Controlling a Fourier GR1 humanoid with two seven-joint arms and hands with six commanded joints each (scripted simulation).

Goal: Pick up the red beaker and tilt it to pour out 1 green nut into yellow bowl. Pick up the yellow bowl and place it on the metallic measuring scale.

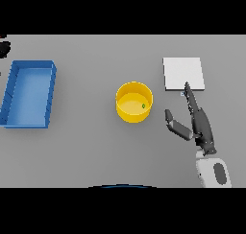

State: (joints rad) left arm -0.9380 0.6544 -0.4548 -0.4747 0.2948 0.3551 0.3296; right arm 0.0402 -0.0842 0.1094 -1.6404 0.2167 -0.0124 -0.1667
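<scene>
- We've got the grey table [96,151] filling pretty much the whole head view, everything else sits on it.
- Biggest thing on it is a blue tray [50,91] way over on the left side, rectangular, sitting a bit skewed.
- Next down is the metallic measuring scale [183,73], a pale square plate at the upper right, well apart from the tray.
- Our right hand [202,127] comes up from the lower right on its white forearm. Fingers are straight and released, holding nothing, thumb splayed out to the left. The longest fingertip reaches up to the scale's near edge, though we can't tell if it's actually touching.
- The yellow bowl [126,112] sits upright around the middle of the table, between tray and scale, just left of the right hand but not touching it.
- Smallest: 1 green nut [143,105] lying inside the bowl, near its right wall.
</scene>
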